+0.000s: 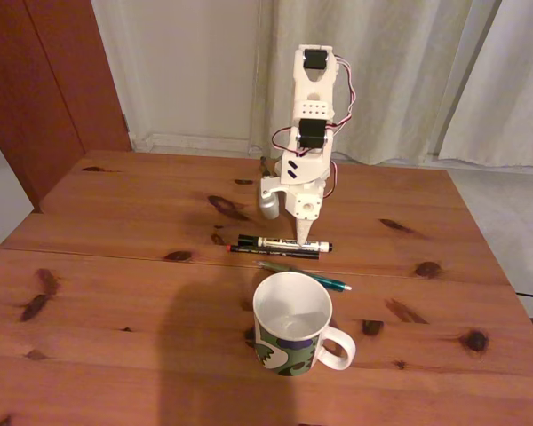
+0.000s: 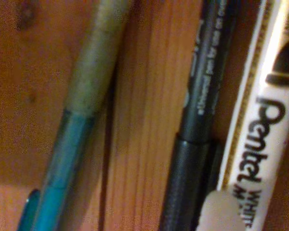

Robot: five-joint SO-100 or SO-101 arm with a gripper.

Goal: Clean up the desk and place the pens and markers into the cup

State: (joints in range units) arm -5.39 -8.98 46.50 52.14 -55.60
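In the fixed view, the reddish-brown knotty pine tabletop [image 1: 115, 266] carries a white ceramic mug with a green camouflage pattern and a big white handle [image 1: 293, 324], standing upright with its white inside showing. Just behind the mug lies the slim teal-green pen [image 1: 313, 277]. Farther behind the mug, the thick white marker with black cap [image 1: 289, 243] and the thin black pen with red tip [image 1: 266, 251] lie side by side, touching. The white printed arm's claw [image 1: 306, 241] points straight down onto the marker; whether its tips are apart or together cannot be told.

The wrist view adds close detail: the marker [image 2: 262, 120] bears black "Pentel" lettering beside a gold stripe, the black pen [image 2: 200, 110] carries fine white print, and the teal pen [image 2: 70, 144] has a dull olive upper barrel. A pale blurred claw tip [image 2: 221, 211] rests against the marker.
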